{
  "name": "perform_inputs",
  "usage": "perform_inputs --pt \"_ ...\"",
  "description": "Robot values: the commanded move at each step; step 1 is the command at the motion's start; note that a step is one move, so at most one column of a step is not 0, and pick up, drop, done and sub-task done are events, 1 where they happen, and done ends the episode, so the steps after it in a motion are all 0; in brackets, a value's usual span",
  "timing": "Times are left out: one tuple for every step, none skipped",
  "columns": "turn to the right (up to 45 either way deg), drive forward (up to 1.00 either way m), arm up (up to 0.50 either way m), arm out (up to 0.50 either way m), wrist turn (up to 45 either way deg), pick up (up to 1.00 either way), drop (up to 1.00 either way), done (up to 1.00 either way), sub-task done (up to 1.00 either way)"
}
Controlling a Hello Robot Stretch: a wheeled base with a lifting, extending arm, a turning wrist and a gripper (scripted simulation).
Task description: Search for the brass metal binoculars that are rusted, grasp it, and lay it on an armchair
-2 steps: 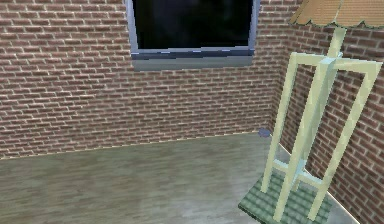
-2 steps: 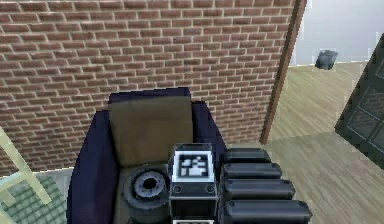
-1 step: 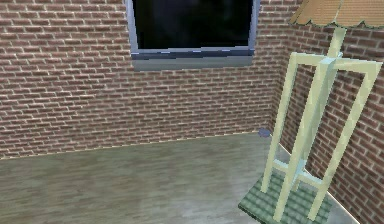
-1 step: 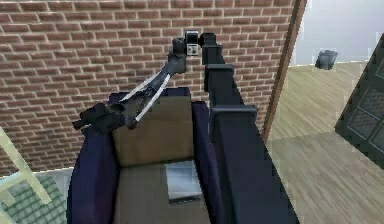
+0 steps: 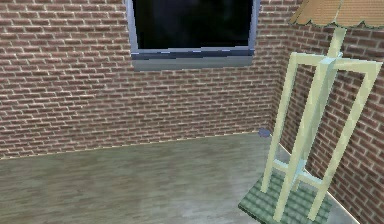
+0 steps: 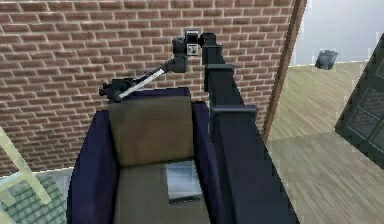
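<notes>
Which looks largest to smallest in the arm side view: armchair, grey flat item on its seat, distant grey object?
1. armchair
2. grey flat item
3. distant grey object, though distance may shrink it

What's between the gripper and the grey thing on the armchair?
In the arm side view, the brown back cushion of the armchair lies between the gripper and the grey thing.

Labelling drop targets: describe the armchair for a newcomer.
Arm side view: find the red brick wall. Before it stands the navy armchair with brown cushions. Unlike the pale green stand beside it, it is upholstered, a flat grey item on its seat.
</notes>
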Motion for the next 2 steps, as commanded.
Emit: perform_inputs --pt "0.0 0.00 0.00 0.00 45.0 0.00 0.00 0.00 0.00" --pt "0.0 0.00 0.00 0.00 6.0 0.00 0.00 0.00 0.00"
